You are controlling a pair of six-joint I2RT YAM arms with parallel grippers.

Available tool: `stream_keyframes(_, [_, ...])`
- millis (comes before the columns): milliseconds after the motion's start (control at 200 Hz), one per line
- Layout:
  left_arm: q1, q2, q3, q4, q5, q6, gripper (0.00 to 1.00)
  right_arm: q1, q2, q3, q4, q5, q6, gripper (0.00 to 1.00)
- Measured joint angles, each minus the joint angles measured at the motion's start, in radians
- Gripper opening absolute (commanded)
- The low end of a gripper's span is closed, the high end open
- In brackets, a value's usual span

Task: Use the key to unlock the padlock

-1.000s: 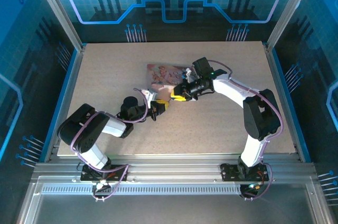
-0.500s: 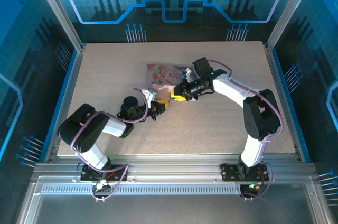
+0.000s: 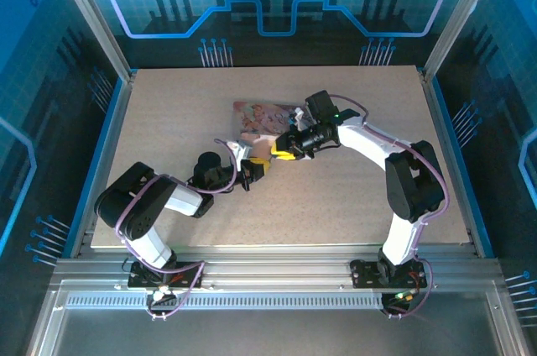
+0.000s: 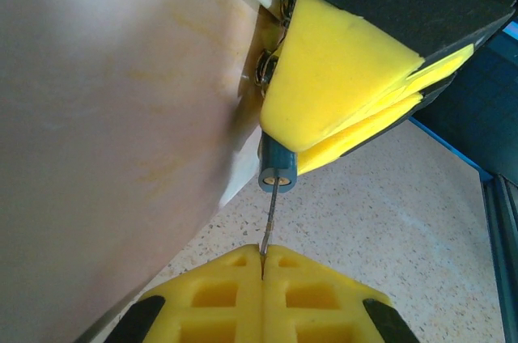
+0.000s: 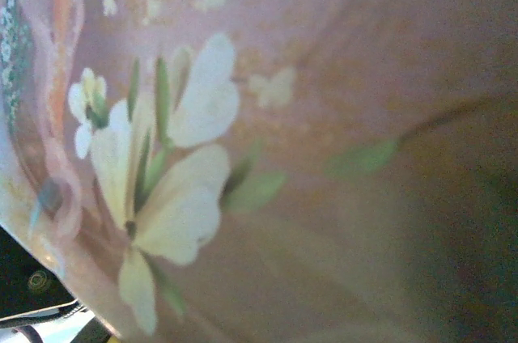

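Table (image 3: 168,104): arms meet just beside pink box (image 3: 262,117).
Right gripper (image 3: 282,153): nearly closed, pinching padlock (image 4: 278,173).
Left gripper (image 4: 263,256): fully closed on key (image 4: 269,218).
Key tip at keyhole. Insertion apparently begun; turn and shackle release remain.
Left wrist view resolves that contact; top view too coarse; right wrist view gives box artwork.

The table (image 3: 168,121) is viewed from above and behind by the top external camera, with its near edge lowest. The left wrist camera is set very close behind the left gripper (image 4: 263,256) and faces along the key (image 4: 267,226) to the padlock (image 4: 278,171). The right wrist camera is held very near the pink box (image 5: 324,76). That box is shared with the top view, and the tabletop is shared by the top and left wrist views.
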Motion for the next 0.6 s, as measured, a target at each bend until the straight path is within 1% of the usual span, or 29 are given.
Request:
stream_keyframes(165, [0.0,0.0,0.002,-0.006,0.011,-0.002,0.0,0.0,0.001,0.003,-0.011,0.001,-0.013,0.03])
stream_keyframes(380, [0.011,-0.006,0.002,-0.019,0.053,-0.027,0.0,0.0,0.016,0.035,-0.085,0.008,-0.084,0.03])
stream_keyframes(600, [0.017,-0.06,0.02,-0.137,0.086,-0.017,0.0,-0.001,0.026,0.053,-0.135,0.006,-0.139,0.03])
